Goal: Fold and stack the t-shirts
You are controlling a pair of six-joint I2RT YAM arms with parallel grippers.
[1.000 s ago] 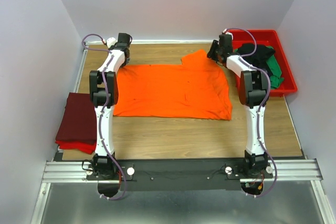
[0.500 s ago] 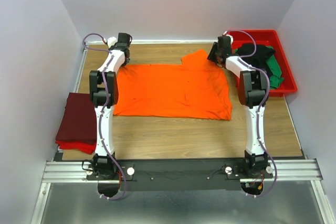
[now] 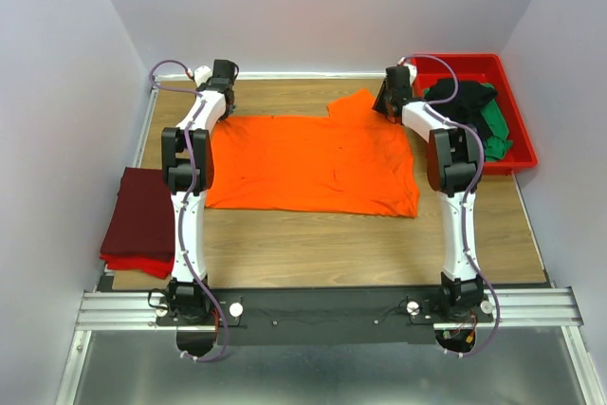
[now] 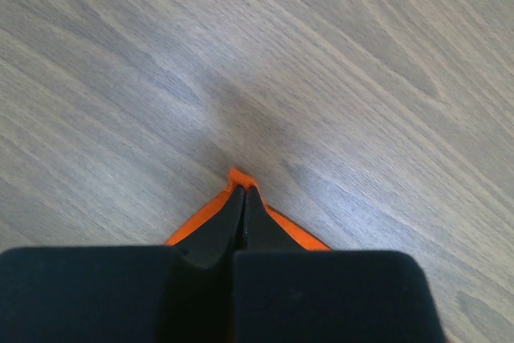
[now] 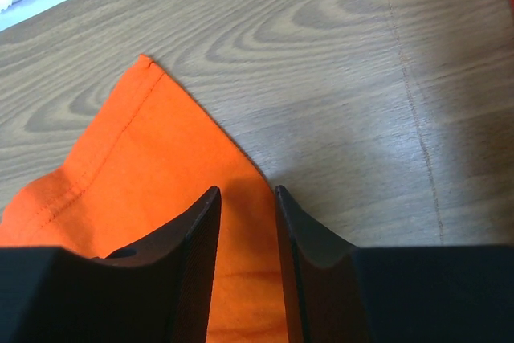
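Top external view, left of the orange t-shirt [image 3: 313, 163]: the folded maroon and red t-shirts [image 3: 140, 220] lie well apart from it. My left gripper [image 4: 243, 192] is pinched tight on its far-left corner. The shirt lies flat, long axis left to right, spreading back toward my bases. My right gripper [image 5: 245, 192] sits at its far-right corner, fingers a narrow gap apart over the cloth, gripping nothing yet. Bare wooden table [image 3: 332, 244] beyond its near hem leaves folding room; the red tray [image 3: 517, 139] stands just right.
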